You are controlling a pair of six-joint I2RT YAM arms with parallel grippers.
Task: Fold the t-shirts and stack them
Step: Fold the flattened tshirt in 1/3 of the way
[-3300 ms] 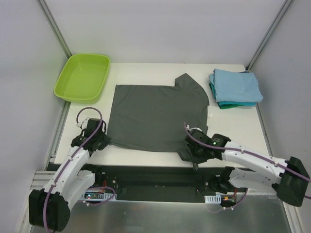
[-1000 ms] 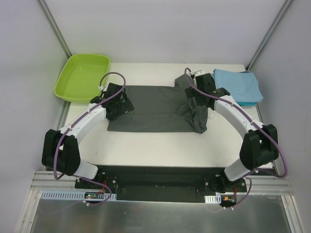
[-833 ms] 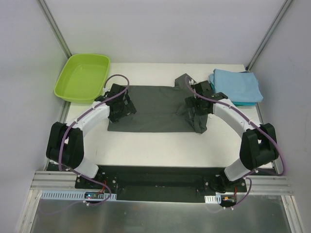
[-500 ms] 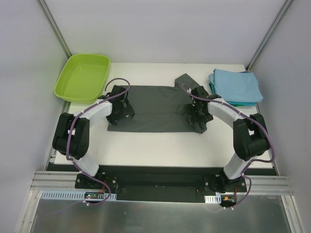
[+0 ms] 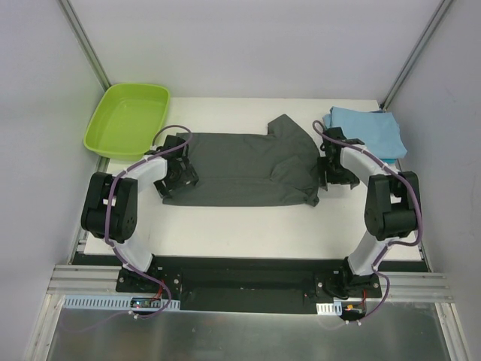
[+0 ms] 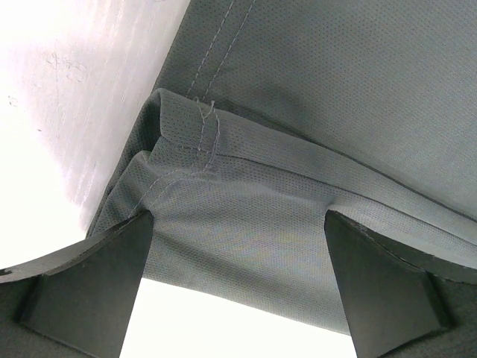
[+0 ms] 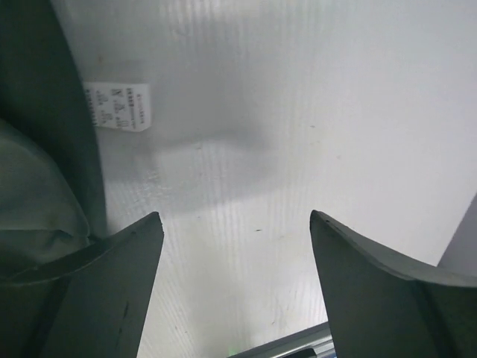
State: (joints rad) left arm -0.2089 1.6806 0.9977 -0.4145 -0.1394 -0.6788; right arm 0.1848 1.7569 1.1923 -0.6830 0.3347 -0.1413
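Setting: a white table [image 5: 248,226] boxed in by pale grey walls, seen from above with both arm bases at the near edge.
Charcoal tee [image 5: 240,169]: lies across the middle of the table, doubled over front to back into a long band. One sleeve sticks out at the far right corner. The right end is rumpled.
Green tub [image 5: 128,120]: far left corner, just apart from the tee.
Folded stack [image 5: 368,131]: far right corner, a light blue square on top. The right arm crosses its near edge, so the lower layers are hard to make out.
Left gripper [image 5: 179,169]: at the tee's left end. In the wrist view its fingers [image 6: 89,283] are spread wide over the doubled hem and grip nothing. Two cloth layers and the stitched corner show between them.
Right gripper [image 5: 332,169]: just beside the tee's right end, over bare table. Its fingers [image 7: 373,291] are spread apart and hold nothing. The cloth lies at the left margin of the wrist view.
Care label [image 7: 115,107]: a small white tag lying flat on the table beside the tee's edge.
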